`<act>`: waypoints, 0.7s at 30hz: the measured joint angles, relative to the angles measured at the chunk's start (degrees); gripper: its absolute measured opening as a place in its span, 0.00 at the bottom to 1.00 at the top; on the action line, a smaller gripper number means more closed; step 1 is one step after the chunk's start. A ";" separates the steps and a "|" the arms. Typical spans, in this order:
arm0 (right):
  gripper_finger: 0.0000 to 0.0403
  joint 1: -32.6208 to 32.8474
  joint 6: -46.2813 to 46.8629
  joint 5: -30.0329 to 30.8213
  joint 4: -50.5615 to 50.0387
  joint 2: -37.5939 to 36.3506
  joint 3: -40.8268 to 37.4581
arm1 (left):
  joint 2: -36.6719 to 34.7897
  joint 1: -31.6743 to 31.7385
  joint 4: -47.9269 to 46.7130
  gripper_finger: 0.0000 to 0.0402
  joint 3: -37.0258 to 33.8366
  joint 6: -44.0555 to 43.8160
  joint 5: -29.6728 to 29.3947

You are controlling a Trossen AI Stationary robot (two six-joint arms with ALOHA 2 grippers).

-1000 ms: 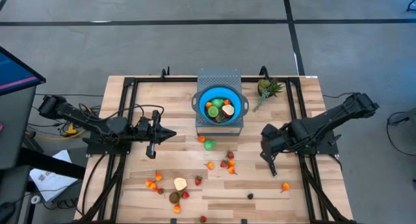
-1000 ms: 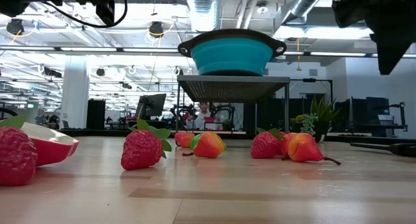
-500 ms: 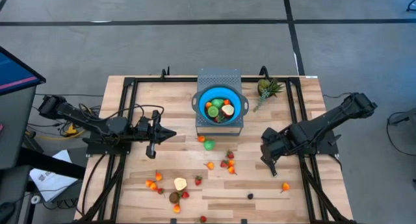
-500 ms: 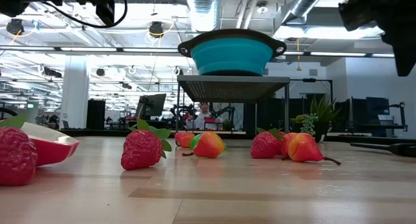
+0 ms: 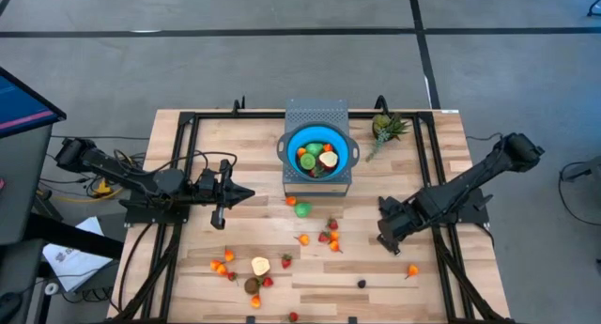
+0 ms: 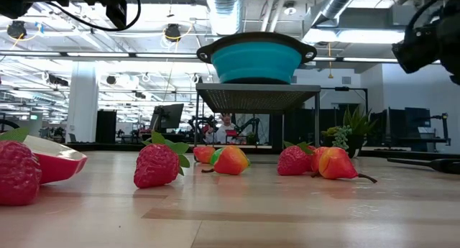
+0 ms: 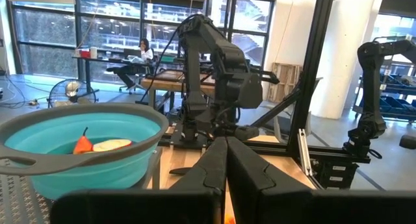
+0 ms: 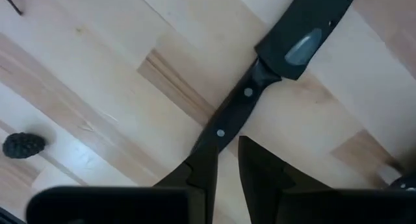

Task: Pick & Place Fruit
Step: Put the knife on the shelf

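Small toy fruit lies scattered on the wooden table: a green one [image 5: 301, 209], strawberries [image 5: 329, 235], an orange one [image 5: 411, 270] and a cluster [image 5: 249, 272] near the front left. More fruit fills the blue bowl [image 5: 289, 146] on its grey stand. My right gripper [image 8: 226, 156] points down over the table's right part, its fingers a narrow gap apart, above the handle end of a black knife [image 8: 260, 87] that lies flat. My left gripper [image 5: 249, 194] hangs shut and empty left of the bowl, its fingers [image 7: 226, 165] pressed together. My right gripper comes from above, pointing down. One finger [image 8: 198, 169] stands at the free end of the knife's handle [image 8: 218, 133]; bare wood shows in the gap between the fingers. I cannot tell whether that finger touches the handle.
A spiky pineapple-like piece [image 5: 385, 129] lies right of the bowl at the back. A small dark berry [image 8: 24, 145] lies near the knife, also seen as the dark berry [image 5: 362, 284] toward the front. Black frame rails [image 5: 437, 174] run along both sides.
My right gripper has sunk toward the table and gone a little toward the near edge, tipping to point more steeply down. The fruit and my left arm have kept still.
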 joint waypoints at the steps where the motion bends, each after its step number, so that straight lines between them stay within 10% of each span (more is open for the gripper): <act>1: 0.14 0.00 0.02 -0.10 0.75 0.00 -0.27 | 0.00 0.02 -0.01 0.00 0.00 0.00 0.00; 12: 0.17 3.25 6.11 -1.18 6.28 0.00 -4.02 | 0.00 0.00 -0.02 0.00 0.00 -0.02 0.00; 21: 0.47 7.44 13.57 1.24 5.99 0.47 -4.02 | 0.01 0.02 -0.31 0.00 0.00 -0.01 0.00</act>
